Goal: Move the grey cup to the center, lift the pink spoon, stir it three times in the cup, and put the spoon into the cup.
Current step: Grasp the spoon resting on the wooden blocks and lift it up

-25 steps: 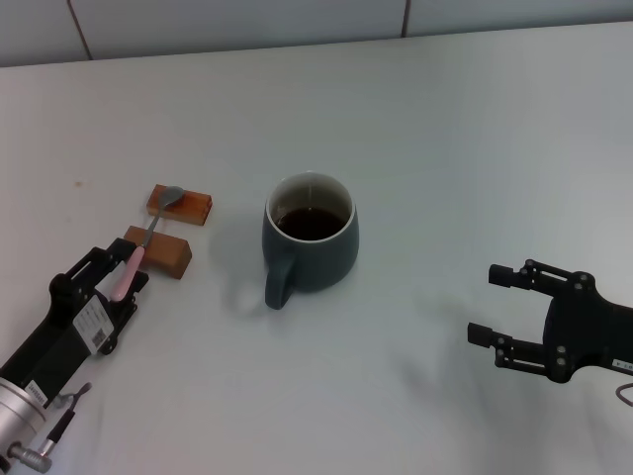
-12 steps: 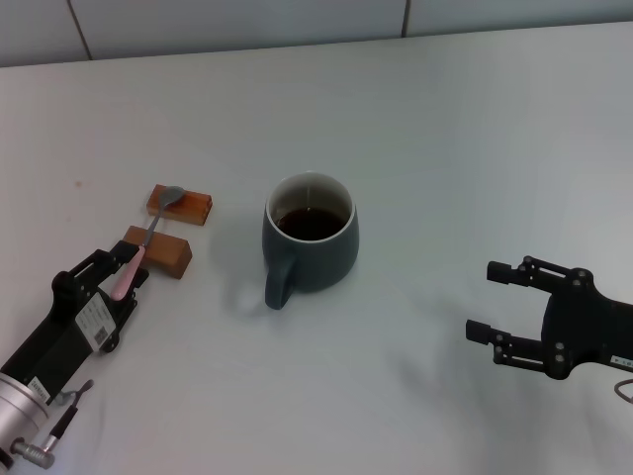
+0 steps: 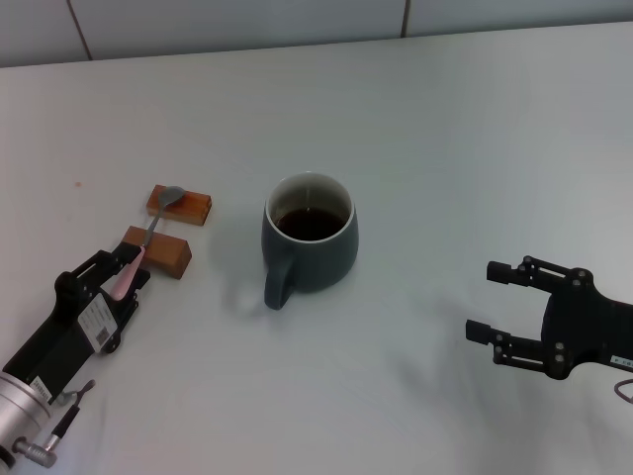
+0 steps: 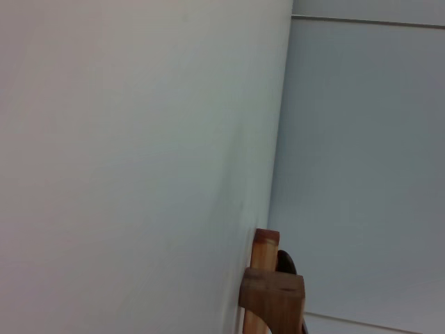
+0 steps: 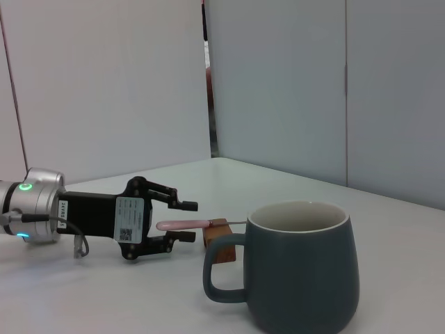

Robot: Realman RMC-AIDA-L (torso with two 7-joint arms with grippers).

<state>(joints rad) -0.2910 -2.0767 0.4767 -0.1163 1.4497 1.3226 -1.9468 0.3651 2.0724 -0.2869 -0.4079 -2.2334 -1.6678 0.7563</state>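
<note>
Work surface: plain white table (image 3: 445, 148), matte, evenly lit, soft shadows only. Far edge of table meets a pale wall of large panels (image 3: 237, 20), split by thin dark vertical seams. Right wrist view: pale grey wall panels (image 5: 278, 90) behind the table, meeting at a corner with a dark vertical seam (image 5: 206, 76)

We see a dark grey-green cup (image 3: 311, 245) with a pale rim and dark brown drink inside, on a white desk (image 3: 445, 148). Left of the cup, the spoon (image 3: 148, 233) has a silver bowl and a pale pink handle. It lies on two brown wooden blocks (image 3: 168, 230). Both claws, left (image 3: 111, 277) and right (image 3: 504, 302), are black. The left arm has a white label (image 3: 94, 322).
</note>
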